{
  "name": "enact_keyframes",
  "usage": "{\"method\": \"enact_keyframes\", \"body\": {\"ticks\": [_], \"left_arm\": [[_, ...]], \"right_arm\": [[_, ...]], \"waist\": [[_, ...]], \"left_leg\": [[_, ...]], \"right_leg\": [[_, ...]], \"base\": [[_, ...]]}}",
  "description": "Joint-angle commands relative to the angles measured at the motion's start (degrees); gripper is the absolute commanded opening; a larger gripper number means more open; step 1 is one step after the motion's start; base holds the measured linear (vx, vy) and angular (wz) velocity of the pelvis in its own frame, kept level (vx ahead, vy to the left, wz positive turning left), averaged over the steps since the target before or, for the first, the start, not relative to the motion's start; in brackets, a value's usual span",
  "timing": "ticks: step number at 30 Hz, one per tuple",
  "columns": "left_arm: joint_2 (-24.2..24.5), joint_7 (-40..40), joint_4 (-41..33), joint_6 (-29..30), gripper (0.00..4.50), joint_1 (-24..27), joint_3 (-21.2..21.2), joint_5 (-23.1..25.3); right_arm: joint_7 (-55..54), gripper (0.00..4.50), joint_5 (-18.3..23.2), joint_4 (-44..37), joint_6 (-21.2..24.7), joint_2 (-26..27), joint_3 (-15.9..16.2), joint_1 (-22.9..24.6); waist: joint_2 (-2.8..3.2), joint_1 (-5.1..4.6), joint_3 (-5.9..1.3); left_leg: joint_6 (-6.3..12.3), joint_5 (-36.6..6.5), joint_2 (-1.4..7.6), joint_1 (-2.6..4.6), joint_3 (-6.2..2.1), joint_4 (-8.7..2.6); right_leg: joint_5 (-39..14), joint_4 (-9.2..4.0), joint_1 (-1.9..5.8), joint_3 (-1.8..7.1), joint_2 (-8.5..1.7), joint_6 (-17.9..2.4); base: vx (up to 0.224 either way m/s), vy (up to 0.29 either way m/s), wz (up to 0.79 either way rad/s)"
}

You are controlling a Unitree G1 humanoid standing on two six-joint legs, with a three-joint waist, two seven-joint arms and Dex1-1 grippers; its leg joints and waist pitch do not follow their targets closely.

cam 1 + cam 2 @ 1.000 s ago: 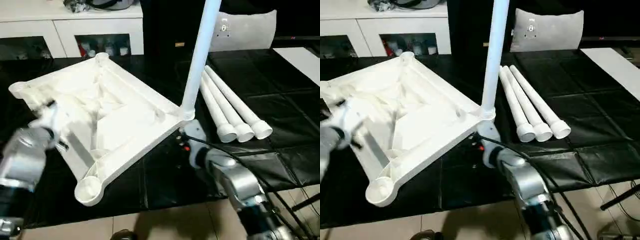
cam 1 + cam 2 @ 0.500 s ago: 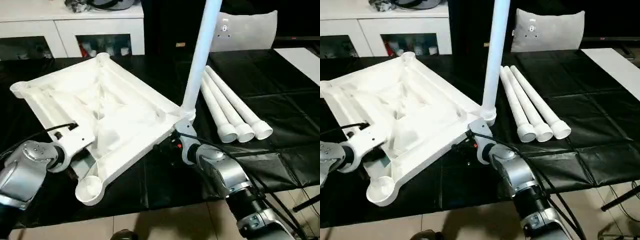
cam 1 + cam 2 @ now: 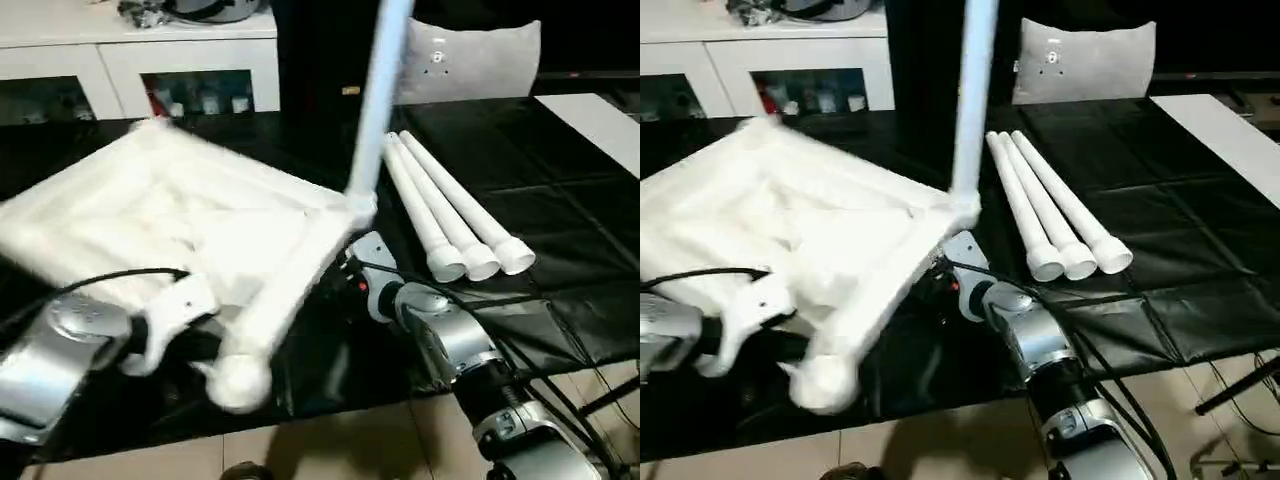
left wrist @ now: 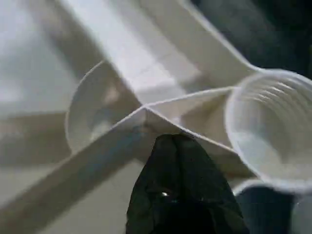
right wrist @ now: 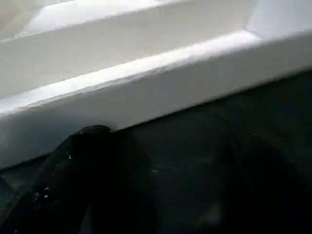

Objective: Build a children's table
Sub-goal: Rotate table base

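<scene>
Children's table top [image 3: 180, 230]: white plastic, lying upside down with ribbed underside facing up, resting on the black-covered tabletop [image 3: 560, 210] at the left and middle of the scene. It is showing blurred in the head views, tilted, with its near corner socket [image 3: 240, 380] hanging toward the tabletop's front edge.

Fitted leg [image 3: 375, 100]: one white tubular leg is standing upright in the corner socket on the right side of the top, rising out of the picture.

Loose legs [image 3: 450, 215]: three white tapered legs are lying side by side, touching one another, just to the right of the fitted leg, wide ends toward the robot.

Left tool [image 4: 181, 161]: black fingers are pressed together, closed, with nothing seen between them; the tips are touching a rib of the underside, just beside a threaded round corner socket [image 4: 270, 129]. The silver left forearm [image 3: 60, 350] is reaching in at the near left edge of the top.

Right tool [image 5: 161, 161]: jaws are standing wide apart, one dark finger [image 5: 92, 175] lying close under the white rim of the top, gripping nothing. The right forearm [image 3: 450, 345] is lying below the corner carrying the fitted leg.

Background: white cabinet [image 3: 180, 60] with glass doors; grey cushion [image 3: 470, 60].
</scene>
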Motion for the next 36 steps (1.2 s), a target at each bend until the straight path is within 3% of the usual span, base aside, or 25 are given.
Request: {"method": "enact_keyframes", "body": {"ticks": [1,8,11,16,19,22,25,27,30,36], "left_arm": [[-2.3,-1.8,-3.0,-0.4,0.12,-1.8,-2.7,-3.6],[-11.1,3.0,4.4,-6.4,0.12,-6.2,-5.6,-0.9],[-14.4,8.6,9.2,-8.7,0.12,-8.3,-5.8,2.1],[-20.7,24.0,22.2,-13.3,0.12,-13.3,-3.4,7.6],[-21.1,25.4,23.6,-13.9,0.12,-13.8,-3.0,8.0],[-23.0,30.1,27.7,-17.2,0.12,-15.2,-1.0,9.0],[-25.0,31.3,27.8,-21.0,0.12,-15.5,1.2,7.5],[-25.9,29.1,25.8,-21.1,0.37,-15.0,2.6,4.2],[-23.5,25.5,22.1,-22.4,0.49,-13.4,1.0,3.8],[-21.2,22.9,17.0,-20.8,0.92,-11.0,1.6,2.2]], "right_arm": [[0.9,4.50,0.3,0.7,-0.8,1.3,0.8,-1.7],[0.4,4.50,-0.3,0.6,-1.9,0.3,-0.1,-2.1],[-0.9,4.50,-0.6,0.1,-2.7,-0.3,-1.2,-2.2],[-3.5,4.50,0.8,-2.2,-2.6,-1.2,-5.4,-3.3],[-4.1,4.50,0.9,-2.6,-2.5,-1.5,-6.1,-3.6],[-8.6,4.50,1.2,-2.1,-2.7,-2.1,-9.2,-6.1],[-14.7,4.50,0.1,0.3,-1.8,-2.7,-11.9,-9.8],[-17.5,4.50,-0.1,2.9,1.9,-3.3,-13.6,-13.0],[-18.0,4.50,0.2,10.8,7.2,-5.2,-14.3,-19.1],[-19.4,4.50,0.4,22.0,6.6,-6.8,-15.7,-24.9]], "waist": [[1.06,-0.09,-3.30],[1.15,-0.76,-3.60],[1.10,-0.78,-3.63],[1.05,-0.65,-3.75],[0.94,-0.67,-3.80],[0.80,-0.60,-3.89],[0.86,-0.27,-3.97],[0.81,-0.16,-4.01],[0.98,-0.09,-4.06],[0.81,0.06,-3.97]], "left_leg": [[-3.75,-15.3,2.52,1.98,-1.03,-4.62],[-2.29,-11.8,2.36,1.69,-1.01,-4.05],[-1.62,-11.2,2.41,1.72,-1.00,-3.94],[-1.28,-12.0,2.48,1.70,-1.12,-3.83],[-0.98,-11.8,2.46,1.57,-1.19,-3.81],[-0.68,-11.0,2.52,1.80,-1.03,-3.60],[-0.94,-9.6,2.56,1.88,-1.00,-3.48],[-0.77,-8.7,2.37,1.79,-0.90,-3.37],[-0.49,-8.8,2.41,1.79,-0.93,-3.24],[-0.82,-8.9,2.45,1.64,-0.81,-3.28]], "right_leg": [[-1.4,-3.69,1.45,2.51,-2.78,-13.1],[2.6,-3.57,2.10,2.40,-2.71,-13.8],[3.6,-3.59,2.19,2.34,-2.67,-14.1],[3.4,-3.63,2.43,2.30,-2.75,-13.7],[2.8,-3.73,2.55,2.27,-2.83,-13.3],[2.9,-3.74,2.28,2.30,-2.77,-13.9],[3.6,-3.64,2.17,2.22,-2.76,-14.2],[4.6,-3.43,2.25,2.16,-2.68,-14.6],[4.7,-3.31,2.21,2.04,-2.72,-15.3],[4.9,-3.24,2.28,2.00,-2.83,-15.1]], "base": [[0.000,0.000,0.00],[0.000,0.000,0.00],[0.000,0.000,0.00],[0.000,0.000,0.00],[0.000,0.000,0.00],[0.000,0.000,0.00],[0.000,0.000,0.00],[0.000,0.000,0.00],[0.000,0.000,0.00],[0.000,0.000,0.00]]}}
